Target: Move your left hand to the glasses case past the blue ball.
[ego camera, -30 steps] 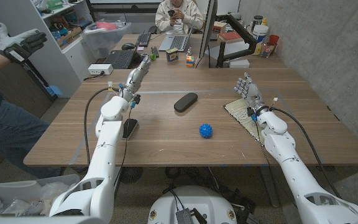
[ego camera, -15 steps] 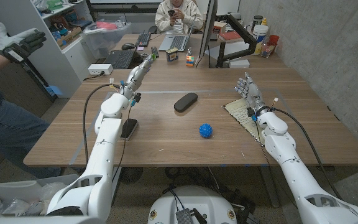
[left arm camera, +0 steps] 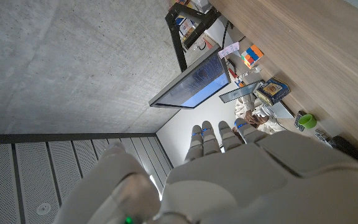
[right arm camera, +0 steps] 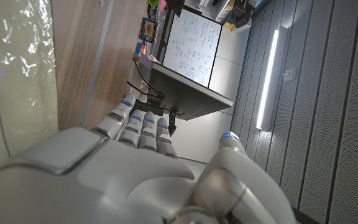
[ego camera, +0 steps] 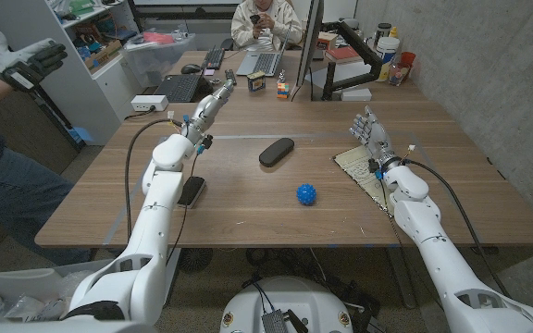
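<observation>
Glasses case (ego camera: pixel 277 151), frame centre, unreached: left hand (ego camera: pixel 216 99) upper left, empty, fingers extended; blue ball (ego camera: pixel 305 193) below.

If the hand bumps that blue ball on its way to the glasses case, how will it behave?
The blue ball looks round and small, so it would probably roll off across the smooth table. Its bumpy-looking surface may slow it slightly. It seems light, so even a graze would likely shift it.
</observation>
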